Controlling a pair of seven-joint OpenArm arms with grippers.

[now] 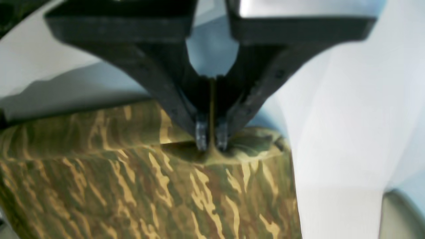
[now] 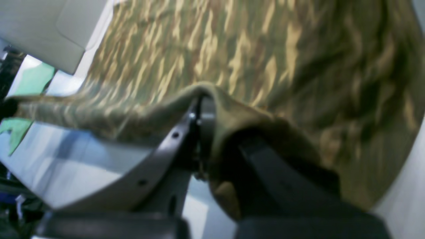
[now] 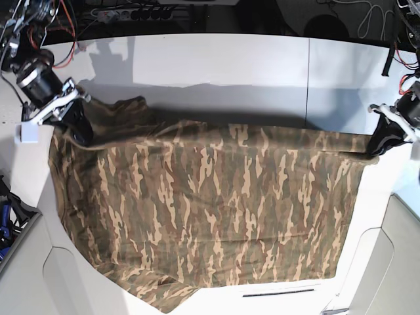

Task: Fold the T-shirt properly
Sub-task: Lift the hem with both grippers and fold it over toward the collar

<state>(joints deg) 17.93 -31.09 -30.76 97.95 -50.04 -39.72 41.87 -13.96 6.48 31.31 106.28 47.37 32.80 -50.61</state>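
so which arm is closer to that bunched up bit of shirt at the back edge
right. the right arm pinches the T-shirt just beside that bunch, jaws shut; the left arm holds the opposite corner, far across the cloth

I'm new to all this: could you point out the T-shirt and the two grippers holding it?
T-shirt (image 3: 210, 210), base view, middle of the spread camouflage cloth.
Left gripper (image 1: 211, 139), left wrist view, between its fingers pinching the cloth edge.
Right gripper (image 2: 199, 109), right wrist view, at the pinched fold.
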